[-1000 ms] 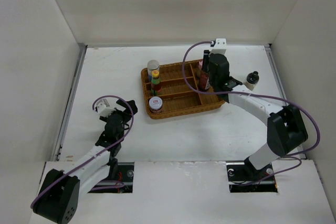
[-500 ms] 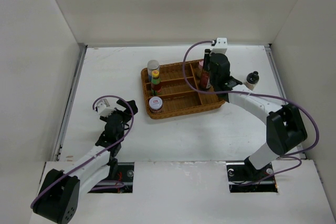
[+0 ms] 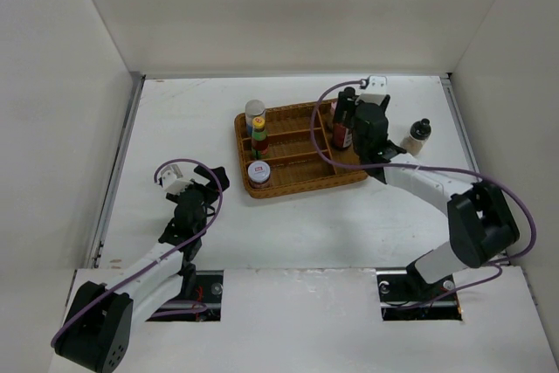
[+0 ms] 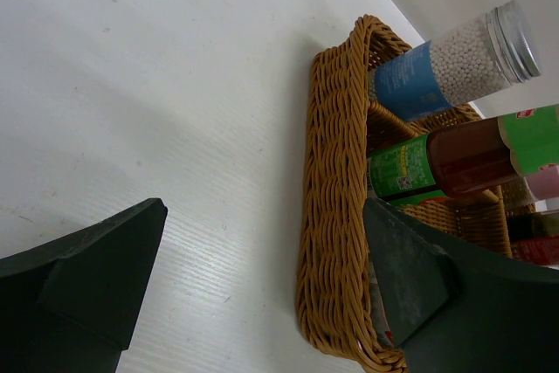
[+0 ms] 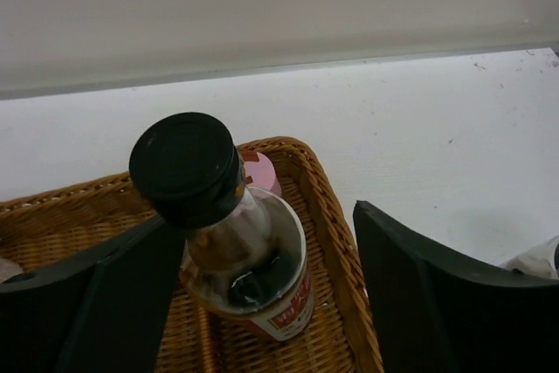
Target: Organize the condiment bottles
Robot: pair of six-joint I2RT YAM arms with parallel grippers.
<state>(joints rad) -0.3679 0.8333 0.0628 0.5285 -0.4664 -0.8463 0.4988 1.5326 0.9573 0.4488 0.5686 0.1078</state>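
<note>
The tall clear black-capped bottle [image 3: 342,125] [image 5: 229,242] stands upright in the right end of the wicker tray [image 3: 301,183] [image 5: 345,233]. My right gripper [image 3: 352,121] [image 5: 262,238] is open around it, and the bottle is close to the left finger. A pink-lidded shaker [image 5: 263,172] stands just behind the bottle. At the tray's left end are the blue-labelled jar [image 3: 254,113] [image 4: 437,67], the yellow-capped red bottle [image 3: 258,135] [image 4: 463,156] and a red-labelled shaker [image 3: 258,174]. A black-capped shaker [image 3: 420,134] stands on the table right of the tray. My left gripper [image 3: 210,177] [image 4: 262,216] is open, left of the tray.
White walls enclose the table [image 3: 192,120] on three sides. The tray's dividers [image 3: 301,156] split it into compartments. The right arm's purple cable [image 3: 319,120] loops over the tray. The tray's woven wall [image 4: 332,216] lies close in front of my left fingers.
My right gripper has opened and let go of the tall bottle, which now stands in the tray. The right wrist has drawn back slightly to the right. The left arm has not moved.
</note>
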